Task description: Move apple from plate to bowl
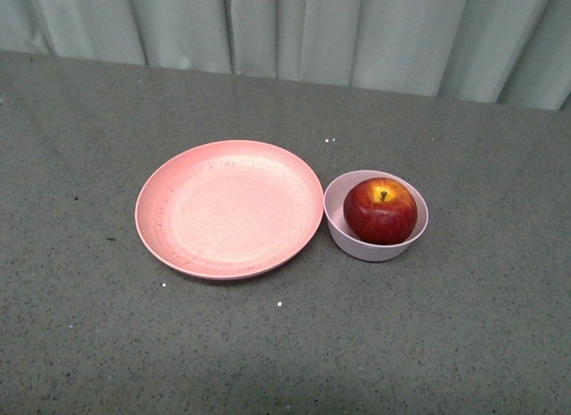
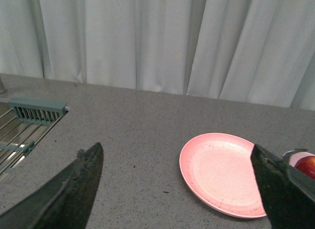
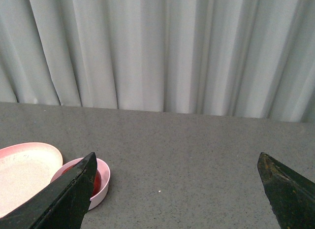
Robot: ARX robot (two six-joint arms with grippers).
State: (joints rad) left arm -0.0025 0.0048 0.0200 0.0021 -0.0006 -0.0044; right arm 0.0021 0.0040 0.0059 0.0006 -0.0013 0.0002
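The dark red apple [image 1: 381,210] sits inside the small pale pink bowl [image 1: 335,220], stem up. The wide salmon-pink plate [image 1: 228,208] lies empty just left of the bowl, its rim almost touching it. Neither gripper shows in the front view. In the left wrist view my left gripper [image 2: 177,162] is open and empty, held above the table short of the plate [image 2: 221,172]; a sliver of the apple [image 2: 308,166] shows past one finger. In the right wrist view my right gripper [image 3: 177,165] is open and empty, with the bowl [image 3: 102,182] and plate [image 3: 24,170] off to one side.
The grey speckled table [image 1: 285,344] runs back to a pale curtain [image 1: 357,31]. A grey-green wire rack [image 2: 29,120] shows at the table's edge in the left wrist view.
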